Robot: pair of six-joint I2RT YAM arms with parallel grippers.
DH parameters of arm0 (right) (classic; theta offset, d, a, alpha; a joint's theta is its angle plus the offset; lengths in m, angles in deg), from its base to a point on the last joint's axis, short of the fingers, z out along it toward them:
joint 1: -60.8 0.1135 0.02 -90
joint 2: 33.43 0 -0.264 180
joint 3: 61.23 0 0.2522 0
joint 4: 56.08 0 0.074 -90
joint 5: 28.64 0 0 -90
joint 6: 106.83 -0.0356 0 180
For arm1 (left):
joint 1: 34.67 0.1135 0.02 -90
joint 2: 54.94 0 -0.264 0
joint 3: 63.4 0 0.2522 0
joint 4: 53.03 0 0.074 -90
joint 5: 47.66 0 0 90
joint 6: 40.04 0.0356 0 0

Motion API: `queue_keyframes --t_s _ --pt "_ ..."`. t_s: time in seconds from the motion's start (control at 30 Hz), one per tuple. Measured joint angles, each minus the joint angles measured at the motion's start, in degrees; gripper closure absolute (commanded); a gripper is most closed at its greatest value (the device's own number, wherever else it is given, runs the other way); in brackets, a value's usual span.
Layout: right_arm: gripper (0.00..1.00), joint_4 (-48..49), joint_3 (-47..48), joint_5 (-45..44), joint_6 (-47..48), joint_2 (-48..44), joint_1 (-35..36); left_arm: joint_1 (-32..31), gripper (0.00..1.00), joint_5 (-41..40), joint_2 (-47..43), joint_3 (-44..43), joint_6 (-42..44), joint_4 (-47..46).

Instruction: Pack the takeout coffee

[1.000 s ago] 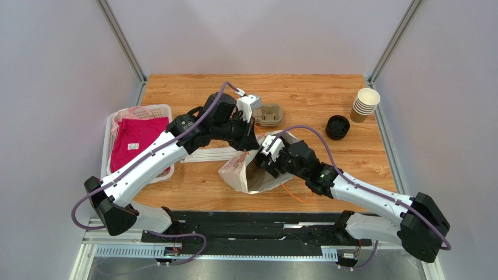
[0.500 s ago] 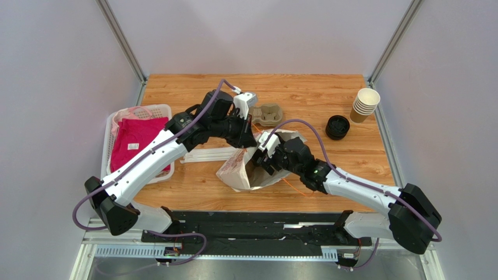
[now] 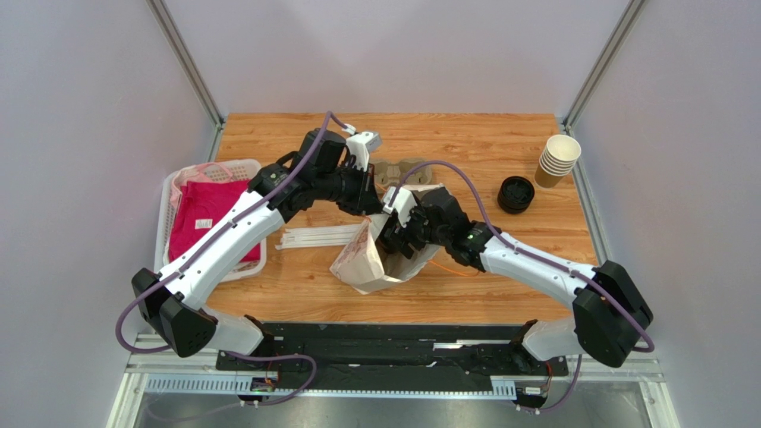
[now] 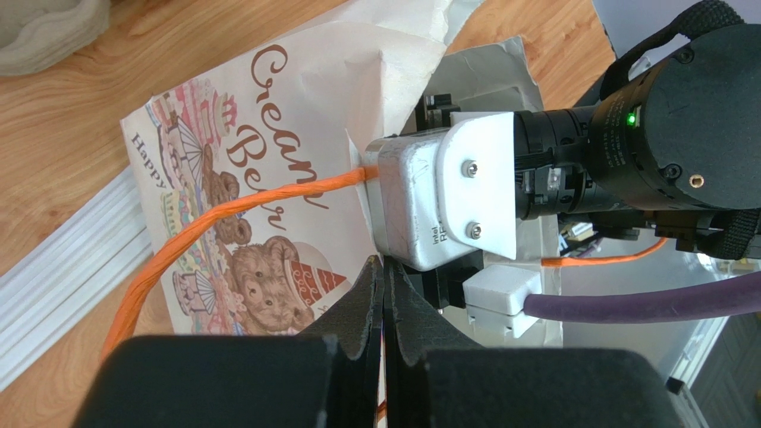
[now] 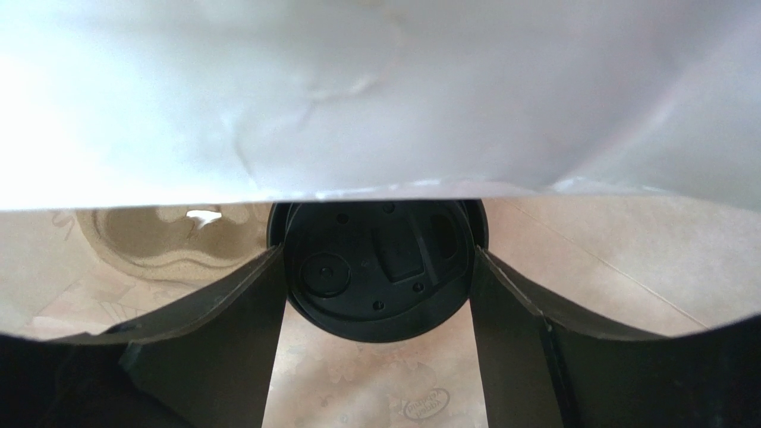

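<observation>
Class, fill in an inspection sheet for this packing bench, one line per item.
Surface: wooden table.
Job's things: takeout coffee inside the paper bag, black lid showing.
Clutter: basket with pink cloth, cup stack, loose lids, cup carrier, white strips.
Grippers: left gripper shut on the bag's rim; right gripper shut on the coffee.
Cables: purple cable along each arm.
Surroundings: grey walls, metal posts.

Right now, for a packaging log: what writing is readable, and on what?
"Cream Be..r", partly lost in a fold: paper bag.
"Happy": the bag's left edge.
"intel", rest too small to read: right wrist camera.
takeout coffee: lid marks unreadable.
</observation>
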Motion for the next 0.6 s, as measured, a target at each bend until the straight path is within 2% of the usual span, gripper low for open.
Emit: queue_keyframes --t_s 0.6 --pt "1.00 -20.02 22.95 4.70 2.45 15.87 -0.83 11.13 1.00 4.85 0.15 2.71 0.28 1.92"
